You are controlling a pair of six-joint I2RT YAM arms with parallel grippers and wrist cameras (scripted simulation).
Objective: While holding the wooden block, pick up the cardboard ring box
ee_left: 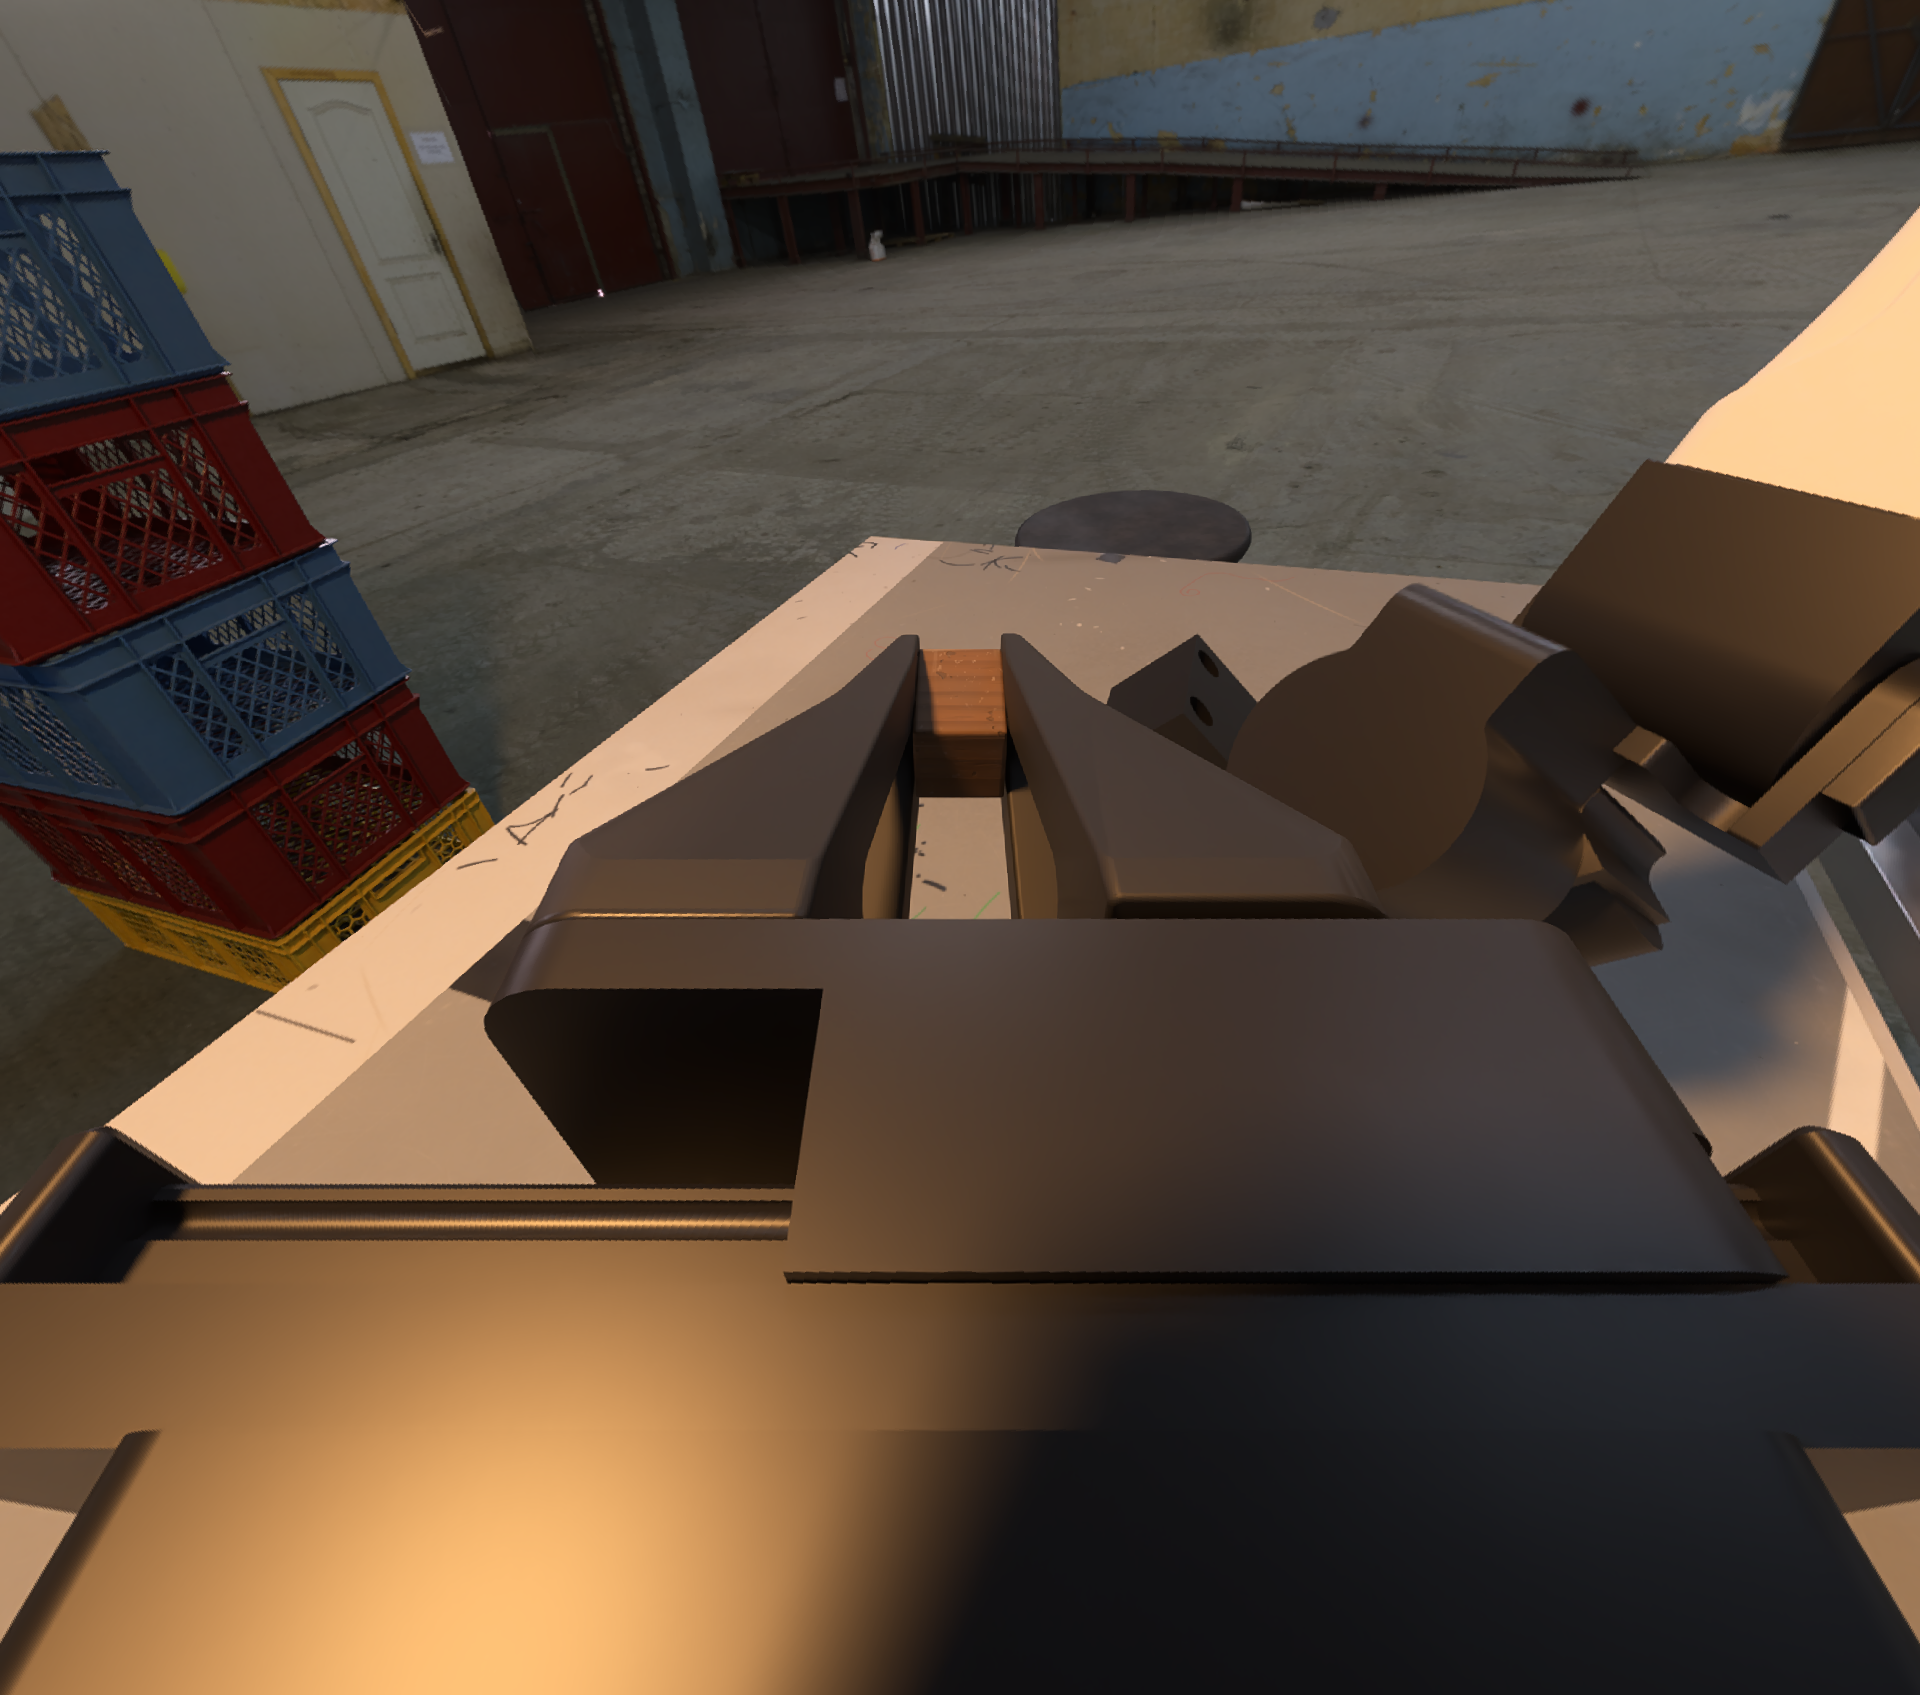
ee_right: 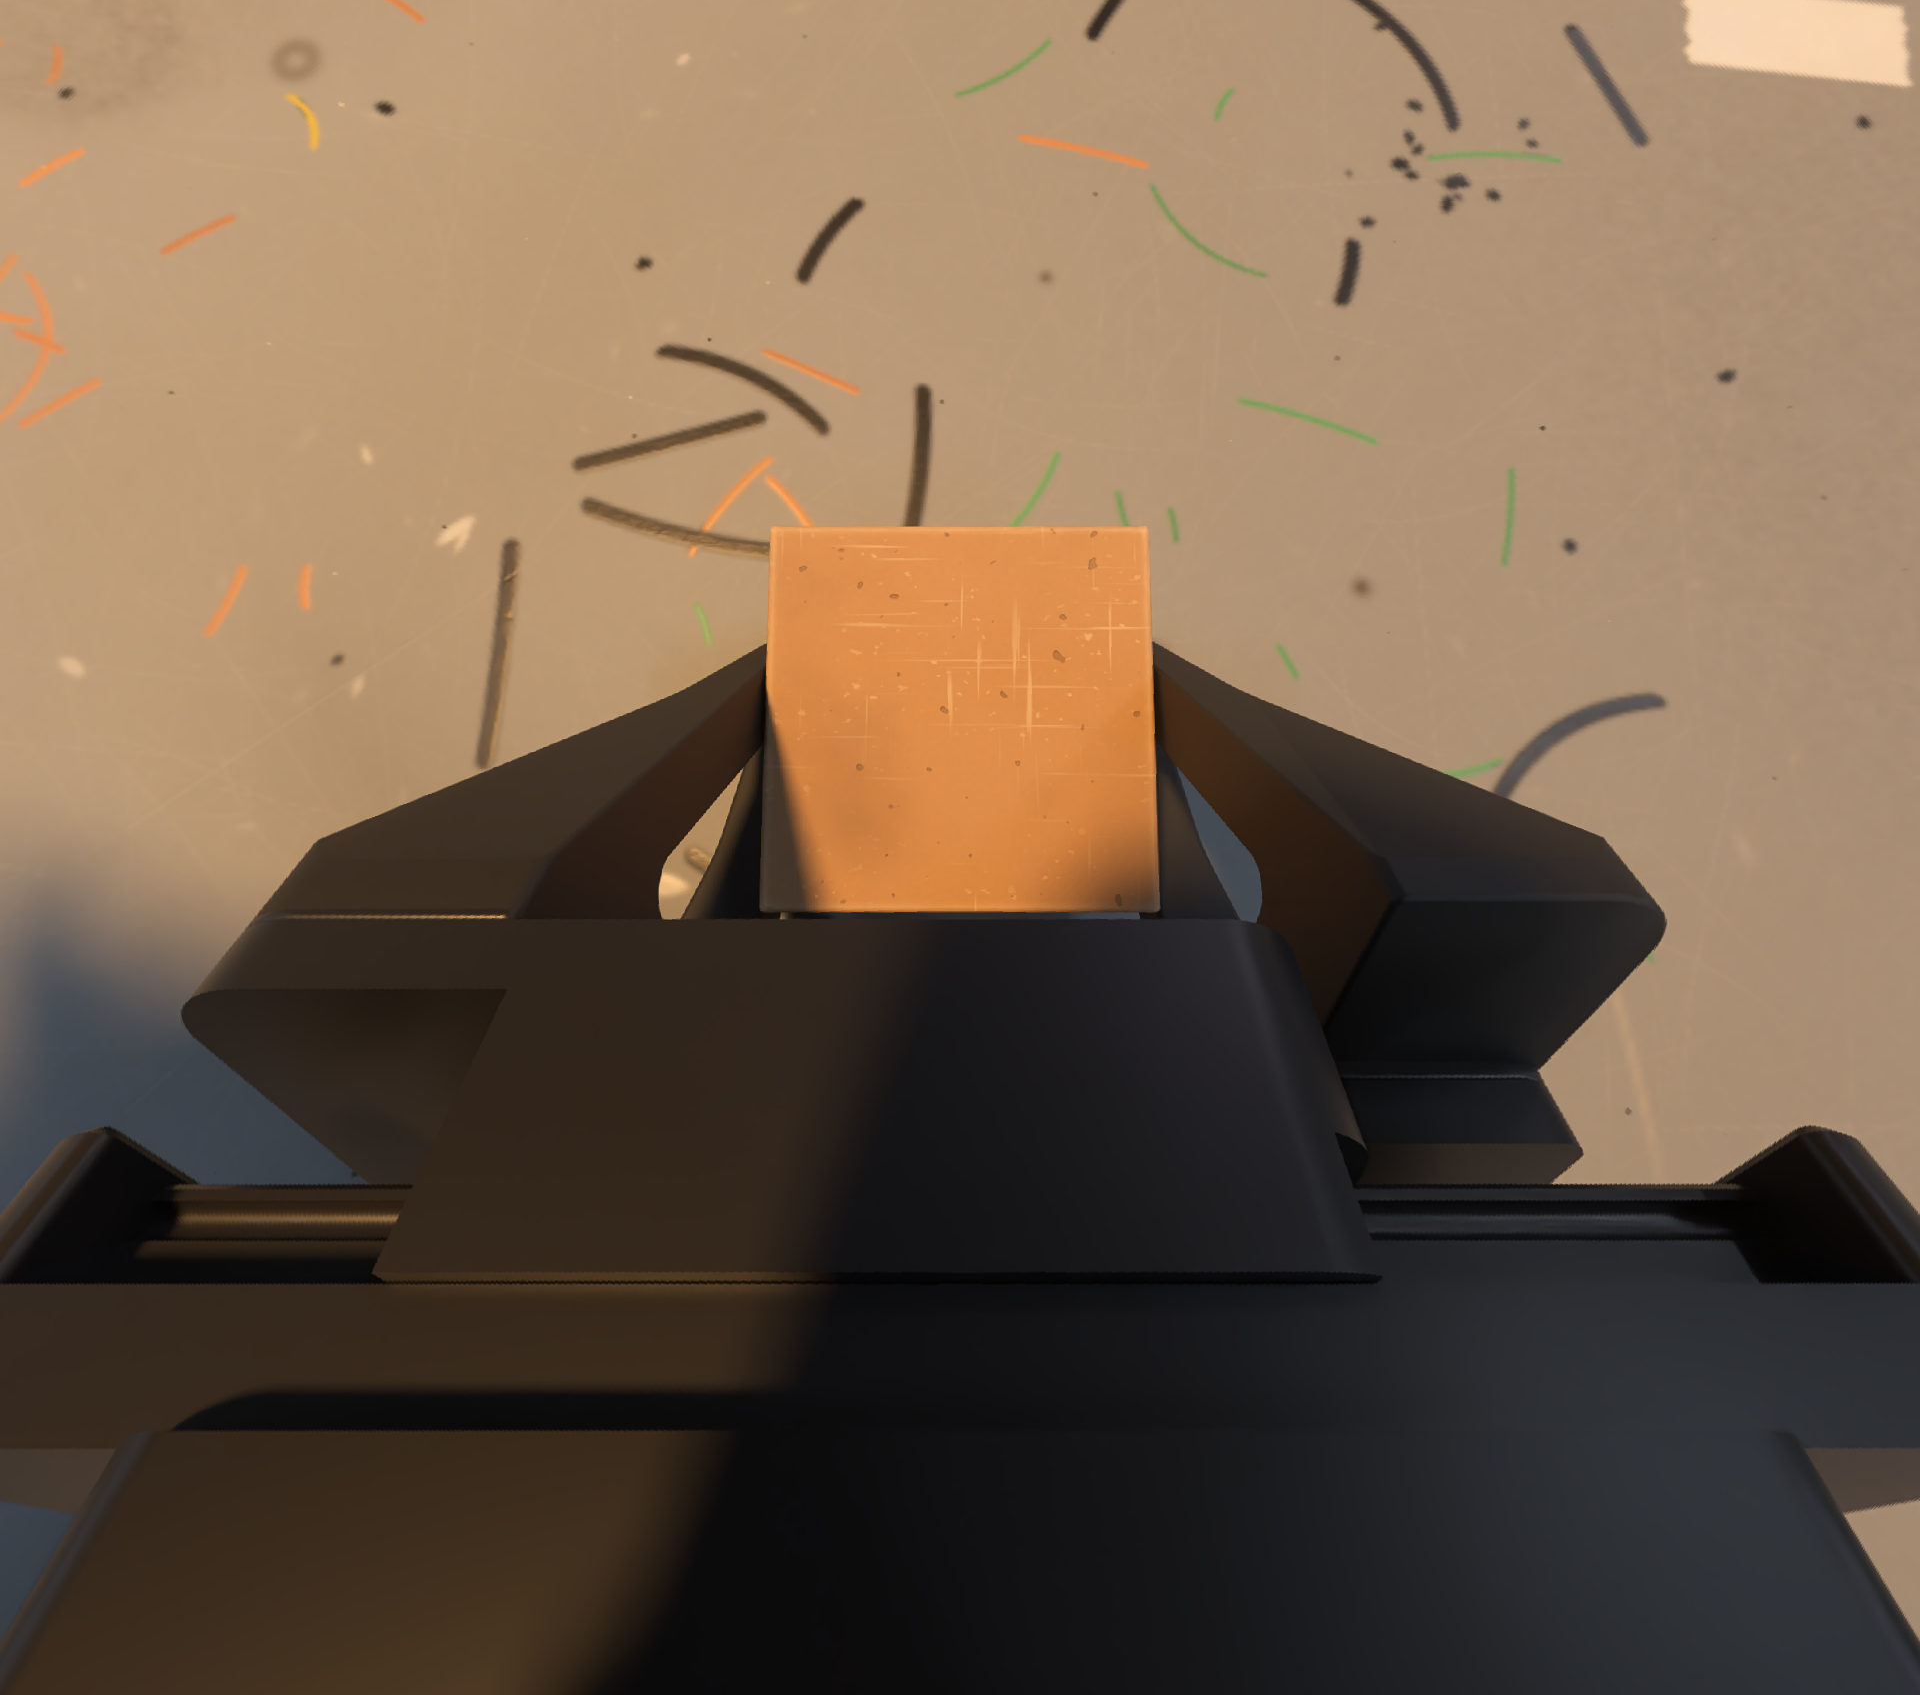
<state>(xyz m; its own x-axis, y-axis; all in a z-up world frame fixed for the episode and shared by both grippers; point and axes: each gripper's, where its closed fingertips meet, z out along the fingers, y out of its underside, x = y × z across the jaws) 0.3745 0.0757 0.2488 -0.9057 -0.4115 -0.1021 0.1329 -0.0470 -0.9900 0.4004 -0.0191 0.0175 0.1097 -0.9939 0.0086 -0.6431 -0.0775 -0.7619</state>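
Observation:
In the left wrist view my left gripper [ee_left: 961, 658] is shut on a small brown wooden block [ee_left: 961, 710] with grain lines and holds it above the pale table [ee_left: 416, 970]. The right arm [ee_left: 1455, 762] reaches in close on the right. In the right wrist view my right gripper [ee_right: 961, 679] points down and is shut on an orange-tan speckled cardboard ring box [ee_right: 961, 762], one finger on each side. I cannot tell whether the box touches the marked table [ee_right: 416, 295].
Stacked blue, red and yellow crates [ee_left: 156, 606] stand off the table's left edge. A dark round stool [ee_left: 1132, 528] sits beyond the far edge. A white tape strip [ee_right: 1797, 35] lies on the table.

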